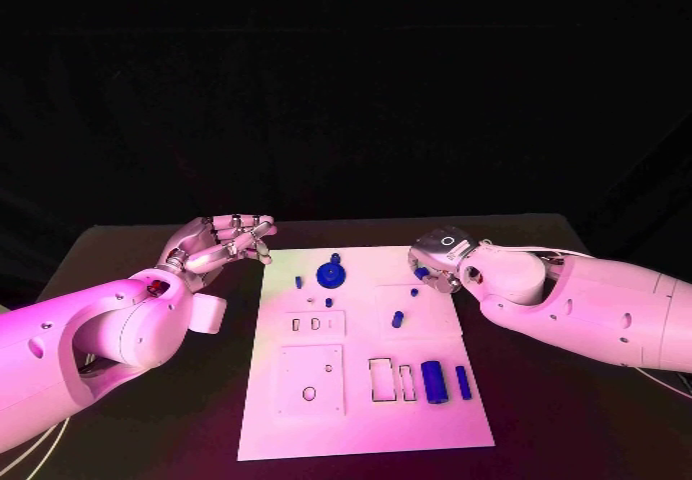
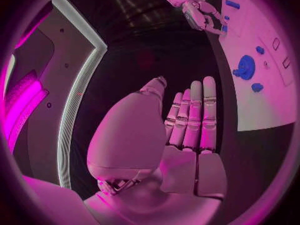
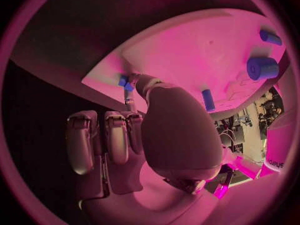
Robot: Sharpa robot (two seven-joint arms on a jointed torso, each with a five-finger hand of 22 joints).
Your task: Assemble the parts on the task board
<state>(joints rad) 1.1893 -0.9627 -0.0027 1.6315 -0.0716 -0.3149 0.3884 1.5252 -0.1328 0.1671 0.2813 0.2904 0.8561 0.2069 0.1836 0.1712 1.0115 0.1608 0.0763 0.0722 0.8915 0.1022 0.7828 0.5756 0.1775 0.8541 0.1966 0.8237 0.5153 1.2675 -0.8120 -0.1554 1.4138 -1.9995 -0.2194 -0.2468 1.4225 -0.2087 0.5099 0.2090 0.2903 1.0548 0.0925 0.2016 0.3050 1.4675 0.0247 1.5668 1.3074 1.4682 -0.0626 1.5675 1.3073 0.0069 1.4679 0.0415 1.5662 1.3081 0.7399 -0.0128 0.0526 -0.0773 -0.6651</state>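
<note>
Head view shows the black table carrying the white task board, laid lengthwise in front of the robot so both arms can reach its recesses. The left hand hovers off the board's far left corner over bare table, its fingers extended side by side and holding nothing, as the left wrist view confirms; it looks parked clear of the work. The right hand sits over the board's far right edge, fingers bent downward, and in the right wrist view a fingertip and thumb meet on a small blue part just above the board surface, so it seems to be pinching that piece to lift or seat it, though the contact is partly hidden. Other parts lie spread across the board: a blue gear near the far edge, a thick blue cylinder and a slim blue pin beside the rectangular slots at the near right, probably awaiting insertion.
</note>
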